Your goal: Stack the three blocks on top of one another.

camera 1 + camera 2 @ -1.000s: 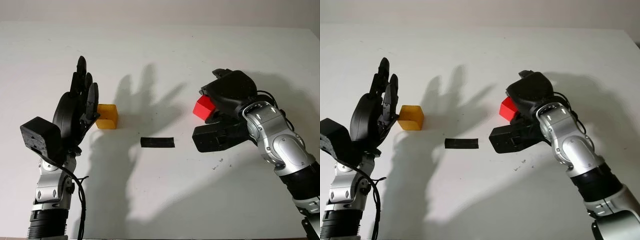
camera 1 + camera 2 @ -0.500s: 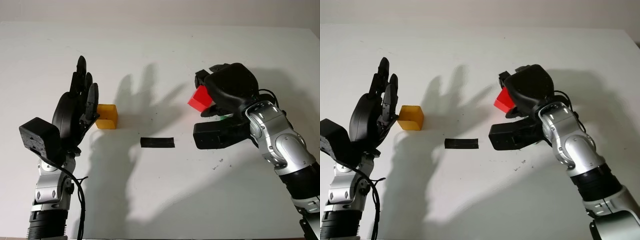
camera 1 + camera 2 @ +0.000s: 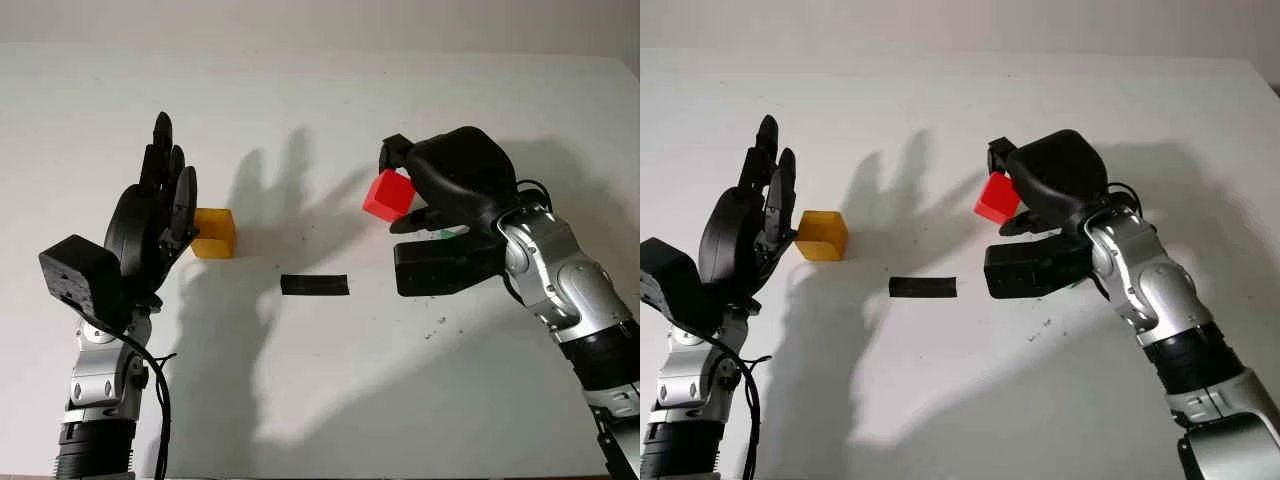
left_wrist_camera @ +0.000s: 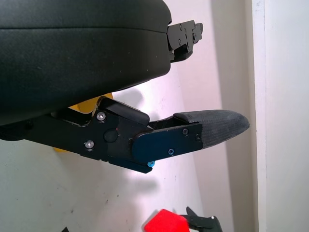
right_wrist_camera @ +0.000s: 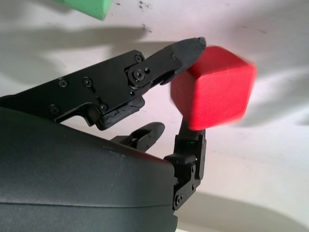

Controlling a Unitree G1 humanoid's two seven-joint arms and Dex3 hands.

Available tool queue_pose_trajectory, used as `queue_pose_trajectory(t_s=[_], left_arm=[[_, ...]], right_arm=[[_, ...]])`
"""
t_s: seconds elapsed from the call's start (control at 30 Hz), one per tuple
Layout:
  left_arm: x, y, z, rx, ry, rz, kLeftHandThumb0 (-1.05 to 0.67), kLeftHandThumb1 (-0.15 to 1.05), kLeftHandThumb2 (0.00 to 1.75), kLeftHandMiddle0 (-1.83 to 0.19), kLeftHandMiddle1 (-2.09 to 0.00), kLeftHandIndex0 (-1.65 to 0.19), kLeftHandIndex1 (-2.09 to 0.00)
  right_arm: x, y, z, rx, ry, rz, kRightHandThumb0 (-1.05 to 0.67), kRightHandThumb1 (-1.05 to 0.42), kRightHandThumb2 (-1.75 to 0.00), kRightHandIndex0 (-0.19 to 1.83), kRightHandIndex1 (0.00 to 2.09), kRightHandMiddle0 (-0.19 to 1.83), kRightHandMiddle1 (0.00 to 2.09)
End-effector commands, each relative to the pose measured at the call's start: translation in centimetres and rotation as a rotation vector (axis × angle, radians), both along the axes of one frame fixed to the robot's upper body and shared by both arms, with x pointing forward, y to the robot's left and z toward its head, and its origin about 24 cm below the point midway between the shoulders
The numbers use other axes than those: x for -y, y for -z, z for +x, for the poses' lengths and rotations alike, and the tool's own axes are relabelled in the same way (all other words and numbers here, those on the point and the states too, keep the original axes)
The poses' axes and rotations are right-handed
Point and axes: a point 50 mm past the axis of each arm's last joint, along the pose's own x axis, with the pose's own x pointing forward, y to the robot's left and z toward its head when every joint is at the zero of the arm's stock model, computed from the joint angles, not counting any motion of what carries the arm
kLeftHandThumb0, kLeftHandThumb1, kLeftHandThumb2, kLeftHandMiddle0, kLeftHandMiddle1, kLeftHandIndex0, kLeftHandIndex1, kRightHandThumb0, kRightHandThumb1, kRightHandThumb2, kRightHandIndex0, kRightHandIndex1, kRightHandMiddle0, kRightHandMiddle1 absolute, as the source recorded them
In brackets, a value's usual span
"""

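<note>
My right hand (image 3: 415,195) is raised above the table right of centre, shut on a red block (image 3: 388,194) that it holds clear of the surface; the same red block (image 5: 213,88) sits between its fingers (image 5: 159,67) in the right wrist view. A green block (image 3: 445,235) lies on the table under that hand, mostly hidden; its corner (image 5: 87,7) shows in the right wrist view. A yellow block (image 3: 214,232) sits on the table at the left. My left hand (image 3: 165,205) stands open just left of the yellow block, fingers pointing toward the back.
A short strip of black tape (image 3: 315,285) lies on the white table (image 3: 330,400) between the two hands. Strong hand shadows fall across the middle of the table. The table's far edge (image 3: 300,45) runs along the back.
My right hand has lifted the red block up and carried it leftward. A sliver of the green block has come into view beneath it. The left hand and yellow block stayed still.
</note>
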Motion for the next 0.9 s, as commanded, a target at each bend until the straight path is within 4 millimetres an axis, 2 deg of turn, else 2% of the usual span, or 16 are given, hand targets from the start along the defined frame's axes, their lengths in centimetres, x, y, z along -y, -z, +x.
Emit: queue_pose_trajectory(t_s=[0.0,0.23,0.37,0.5,0.7,0.87], left_arm=[[0.0,0.0,-0.3,0.007,0.002,0.004,-0.74,1.05,0.6,0.19,0.0,0.19,0.0],[0.0,-0.1,-0.3,0.008,0.0,0.013,-0.74,1.05,0.6,0.19,0.0,0.19,0.0],[0.0,-0.1,-0.3,0.005,0.001,0.007,-0.74,1.05,0.6,0.19,0.0,0.19,0.0],[0.1,-0.1,-0.3,0.004,-0.002,0.01,-0.74,1.05,0.6,0.19,0.0,0.19,0.0],[0.0,-0.2,-0.4,0.006,0.0,0.011,-0.74,1.05,0.59,0.19,0.0,0.19,0.0],[0.0,-0.2,-0.5,0.007,0.001,0.017,-0.75,1.05,0.59,0.19,0.0,0.19,0.0]], right_arm=[[0.2,-1.8,0.1,0.009,-0.058,0.059,-0.4,-0.93,-0.05,0.58,0.05,0.51,1.23],[-0.6,-4.0,0.2,-0.067,-0.21,0.116,-0.39,-0.91,-0.05,0.54,0.03,0.54,1.17],[-1.2,-4.6,0.2,-0.11,-0.302,0.107,-0.38,-0.91,-0.06,0.51,0.02,0.56,1.17],[-2.0,-4.1,0.1,-0.193,-0.364,0.15,-0.36,-0.92,-0.06,0.47,0.01,0.53,1.21],[-2.5,-3.4,-0.2,-0.23,-0.367,0.156,-0.36,-0.94,-0.06,0.43,0.01,0.48,1.24],[-2.8,-3.1,-0.4,-0.27,-0.38,0.28,-0.35,-0.93,-0.05,0.4,0.01,0.47,1.28]])
